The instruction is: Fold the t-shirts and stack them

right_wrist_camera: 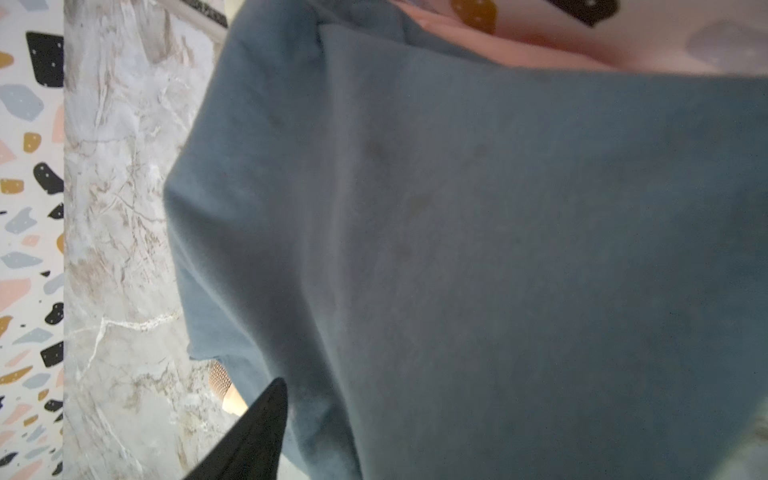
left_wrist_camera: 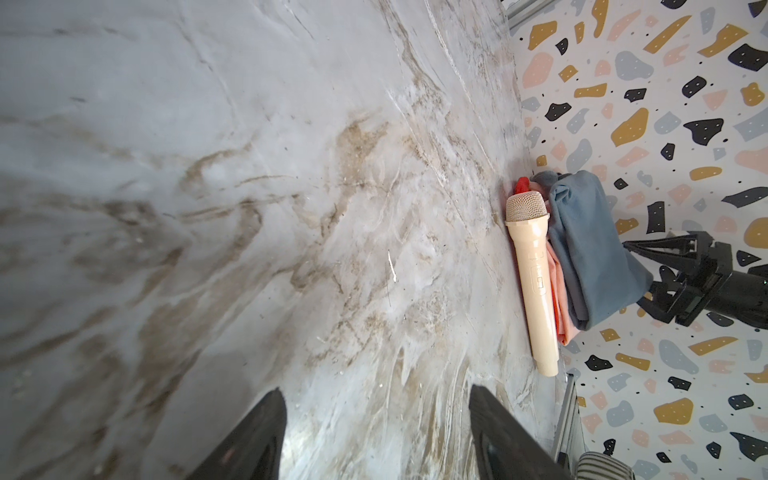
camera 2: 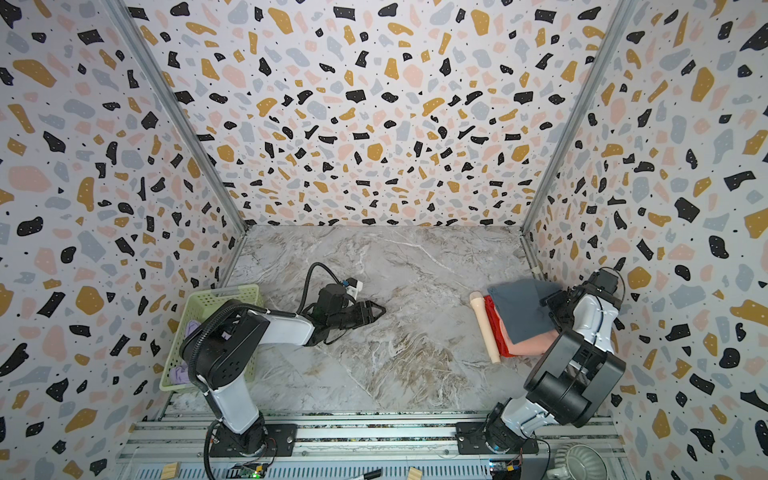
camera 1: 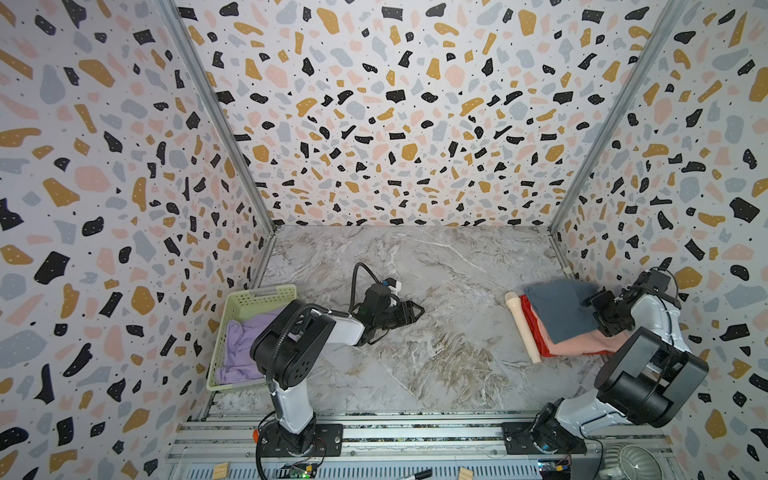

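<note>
In a top view: lilac t-shirt (camera 1: 239, 345) crumpled in basket (camera 1: 257, 296), left of frame, beside my left arm's base; left gripper (camera 1: 415, 311) points the opposite way, toward centre. Folded stack at right, blue-grey t-shirt (camera 2: 519, 311) uppermost. Left wrist view: left jaws wide, empty; right gripper (left_wrist_camera: 636, 278) spread about the blue-grey edge. Right wrist view: blue-grey cloth fills the frame. I judge the left arm nearer the lilac t-shirt.

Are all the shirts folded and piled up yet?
Nearly. Done: red t-shirt, salmon pink t-shirt and blue-grey t-shirt lie folded in one stack. In hand: the right gripper, jaws apart, is at the blue-grey one's edge; the left gripper is open and empty. To do: the lilac t-shirt, crumpled in the basket.
</note>
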Controlling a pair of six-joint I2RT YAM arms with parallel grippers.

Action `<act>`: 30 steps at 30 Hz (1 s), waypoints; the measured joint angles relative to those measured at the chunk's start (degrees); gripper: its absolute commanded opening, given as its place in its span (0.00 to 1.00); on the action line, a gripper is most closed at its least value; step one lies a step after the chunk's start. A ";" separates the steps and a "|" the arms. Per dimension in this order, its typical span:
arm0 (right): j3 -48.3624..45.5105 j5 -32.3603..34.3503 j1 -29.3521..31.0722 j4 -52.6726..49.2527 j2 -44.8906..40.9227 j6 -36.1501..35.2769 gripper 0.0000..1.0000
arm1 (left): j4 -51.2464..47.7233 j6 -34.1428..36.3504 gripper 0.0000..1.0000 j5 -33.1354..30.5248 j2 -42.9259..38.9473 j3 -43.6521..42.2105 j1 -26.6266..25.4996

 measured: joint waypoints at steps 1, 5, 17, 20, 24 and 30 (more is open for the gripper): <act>-0.87 0.85 -0.17 -0.17 -1.57 0.94 0.70 | 0.07 -0.11 0.70 0.02 0.00 0.00 0.00; -0.33 3.80 -0.42 -0.55 -7.48 3.48 0.70 | 0.02 -0.15 0.70 0.02 0.00 0.00 0.00; 4.37 7.04 6.25 6.93 -11.28 2.82 0.70 | -2.38 1.57 0.71 0.48 -3.04 0.59 0.00; 2.75 6.14 8.87 10.82 -5.79 2.49 0.70 | -4.59 3.50 0.72 1.07 -5.88 2.49 0.00; -5.53 6.60 9.38 14.82 -2.36 3.61 0.70 | -7.21 6.25 0.81 1.29 -11.08 5.22 0.00; -16.68 10.34 6.93 19.61 -4.09 7.63 0.70 | -12.02 10.47 0.85 0.83 -18.62 8.50 0.00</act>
